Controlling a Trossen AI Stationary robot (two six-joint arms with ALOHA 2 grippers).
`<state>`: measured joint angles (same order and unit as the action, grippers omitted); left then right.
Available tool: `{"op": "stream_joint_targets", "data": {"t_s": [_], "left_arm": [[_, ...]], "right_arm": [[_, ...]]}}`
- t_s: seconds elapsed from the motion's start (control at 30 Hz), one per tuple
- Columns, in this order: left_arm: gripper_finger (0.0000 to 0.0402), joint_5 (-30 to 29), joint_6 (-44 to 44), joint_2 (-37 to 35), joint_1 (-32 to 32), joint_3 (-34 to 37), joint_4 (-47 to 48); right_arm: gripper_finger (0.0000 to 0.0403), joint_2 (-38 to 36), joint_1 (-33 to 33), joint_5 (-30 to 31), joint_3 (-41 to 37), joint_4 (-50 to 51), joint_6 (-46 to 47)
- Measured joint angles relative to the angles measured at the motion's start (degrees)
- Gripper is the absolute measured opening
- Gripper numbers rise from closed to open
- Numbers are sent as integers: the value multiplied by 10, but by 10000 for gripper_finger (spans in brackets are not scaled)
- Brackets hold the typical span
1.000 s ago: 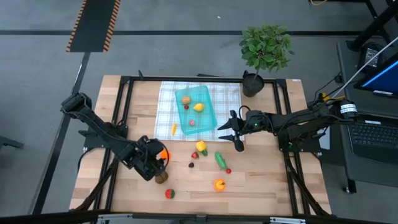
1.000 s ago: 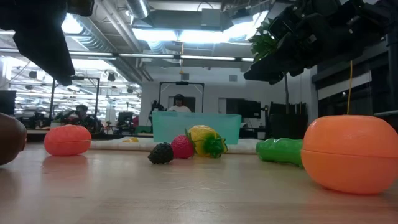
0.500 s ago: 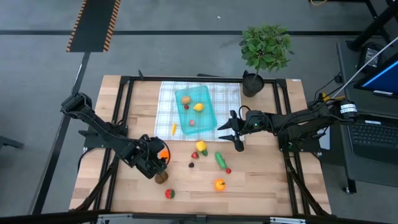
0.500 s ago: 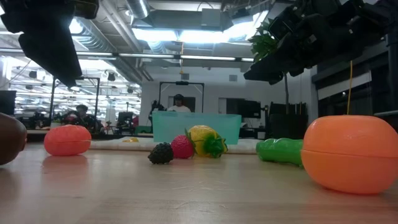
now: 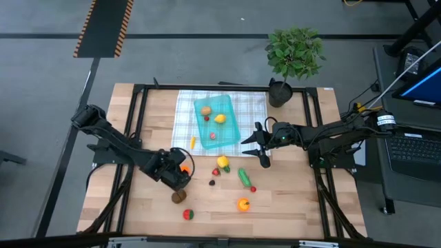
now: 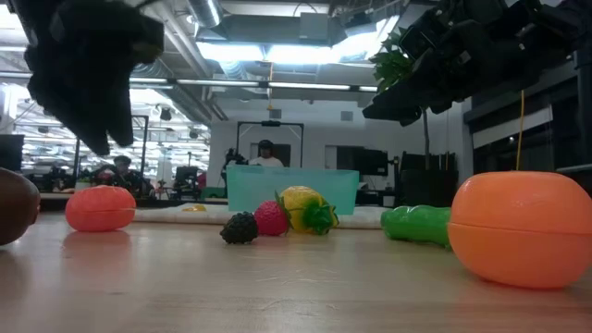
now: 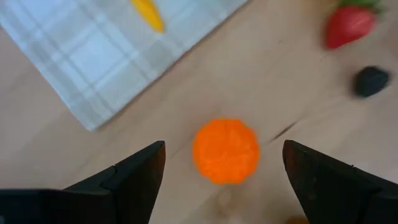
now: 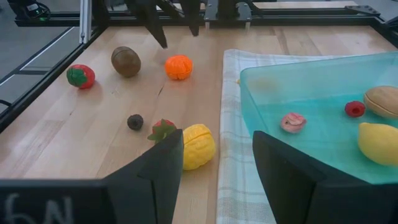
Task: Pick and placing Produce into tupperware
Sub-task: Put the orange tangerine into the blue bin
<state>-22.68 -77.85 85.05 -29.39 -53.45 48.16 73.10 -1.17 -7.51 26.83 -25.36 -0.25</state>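
Fingers of your left gripper (image 7: pixel 224 180) are spread wide, empty, hovering over the ridged round orange toy fruit (image 7: pixel 226 150); your right gripper (image 5: pixel 260 146) waits beside the translucent teal tupperware (image 5: pixel 231 127), fingers parted, holding nothing.

Wooden slatted table (image 5: pixel 289 200), light finish, black metal frame along its edges.

Lying directly on it:
- White-green checked cloth (image 5: pixel 251 110), far centre, one corner reaching toward the middle.
- Potted plant (image 5: pixel 295 55), far right corner.
- Orange (image 5: pixel 182 169), left of centre, just off the cloth's near left corner.
- Brown kiwi (image 5: pixel 179 196), near the orange, toward the near edge.
- Red strawberry-like piece (image 5: pixel 187 214), near edge, left of centre.
- Yellow fruit (image 5: pixel 222 162), centre, with a strawberry (image 5: pixel 216 171) touching it and a dark berry (image 5: pixel 212 182) just beside.
- Green cucumber (image 5: pixel 244 177), centre right, small red berry (image 5: pixel 253 189) near it.
- Second orange (image 5: pixel 243 204), near edge, centre.
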Motion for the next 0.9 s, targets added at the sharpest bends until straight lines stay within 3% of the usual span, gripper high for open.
{"op": "stream_joint_targets", "data": {"t_s": [0.3, 0.9], "left_arm": [[312, 71, 32, 48, 38, 0, -10], [312, 83, 51, 62, 51, 0, -42]], "right_arm": [[195, 0, 0, 0, 0, 0, 0], [195, 0, 0, 0, 0, 1, 0]]}}
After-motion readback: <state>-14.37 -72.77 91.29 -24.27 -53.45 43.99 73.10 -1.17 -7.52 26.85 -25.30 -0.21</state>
